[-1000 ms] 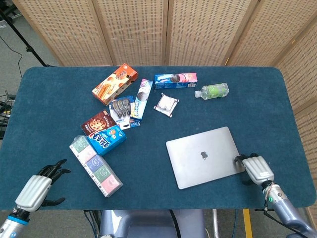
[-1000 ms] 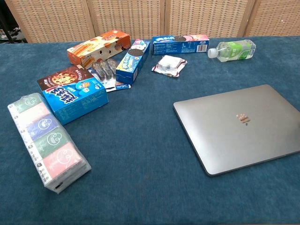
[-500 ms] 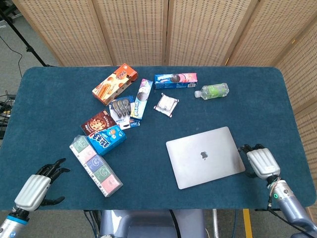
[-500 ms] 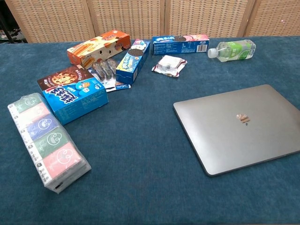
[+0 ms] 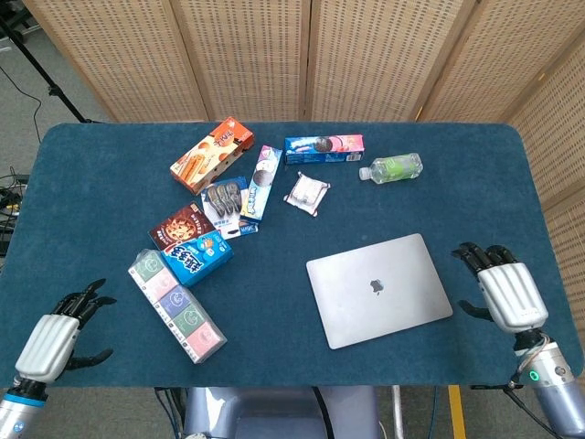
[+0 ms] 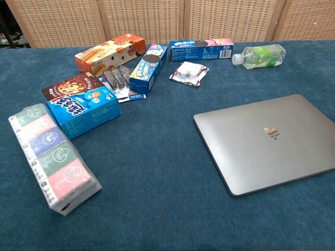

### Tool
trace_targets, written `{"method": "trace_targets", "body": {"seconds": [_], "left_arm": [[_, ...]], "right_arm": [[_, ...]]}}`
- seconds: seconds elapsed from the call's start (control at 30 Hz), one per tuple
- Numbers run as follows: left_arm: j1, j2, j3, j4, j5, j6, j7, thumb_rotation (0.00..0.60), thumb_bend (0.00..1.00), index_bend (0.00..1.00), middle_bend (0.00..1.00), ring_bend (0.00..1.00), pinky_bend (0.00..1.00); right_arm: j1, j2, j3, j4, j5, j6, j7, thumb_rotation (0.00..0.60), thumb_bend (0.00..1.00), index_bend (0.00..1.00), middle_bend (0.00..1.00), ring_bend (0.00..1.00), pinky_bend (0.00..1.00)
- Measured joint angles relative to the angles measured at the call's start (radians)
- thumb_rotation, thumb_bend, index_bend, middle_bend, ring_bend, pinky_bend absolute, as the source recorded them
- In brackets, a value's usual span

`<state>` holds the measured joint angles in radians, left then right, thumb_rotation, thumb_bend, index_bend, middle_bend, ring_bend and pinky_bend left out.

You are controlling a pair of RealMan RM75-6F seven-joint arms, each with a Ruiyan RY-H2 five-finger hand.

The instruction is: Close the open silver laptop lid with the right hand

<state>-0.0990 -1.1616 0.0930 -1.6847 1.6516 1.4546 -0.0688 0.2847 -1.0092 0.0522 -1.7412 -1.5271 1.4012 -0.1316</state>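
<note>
The silver laptop (image 5: 378, 289) (image 6: 268, 139) lies flat on the blue table with its lid down, logo facing up. My right hand (image 5: 505, 291) hovers to the right of it, clear of its edge, fingers spread and holding nothing. My left hand (image 5: 55, 334) sits at the table's near left corner, fingers apart and empty. Neither hand appears in the chest view.
Snack boxes (image 5: 211, 155) (image 6: 110, 51), a cookie box (image 5: 196, 258), a long pack of tissues (image 5: 176, 306) (image 6: 53, 157), a small wrapped packet (image 5: 306, 193) and a green bottle (image 5: 392, 168) (image 6: 261, 56) lie across the left and far part of the table (image 5: 101, 210).
My right hand has drawn away from the laptop's right edge toward the right and its fingers have spread. My left hand has slid slightly back and left.
</note>
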Motion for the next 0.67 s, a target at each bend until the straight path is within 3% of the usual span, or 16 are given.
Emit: {"method": "trace_targets", "body": {"seconds": [0.27, 0.67], "left_arm": [[0.015, -0.039, -0.032, 0.034, -0.020, 0.043, -0.024, 0.600, 0.01, 0.24, 0.13, 0.20, 0.19], [0.034, -0.085, -0.065, 0.066, -0.029, 0.104, -0.042, 0.600, 0.01, 0.22, 0.11, 0.16, 0.19]], "right_arm": [[-0.127, -0.047, -0.008, 0.089, -0.047, 0.198, 0.198, 0.600, 0.02, 0.18, 0.15, 0.30, 0.19], [-0.220, -0.130, -0.004, 0.219, -0.050, 0.312, 0.339, 0.600, 0.02, 0.11, 0.06, 0.20, 0.13]]}}
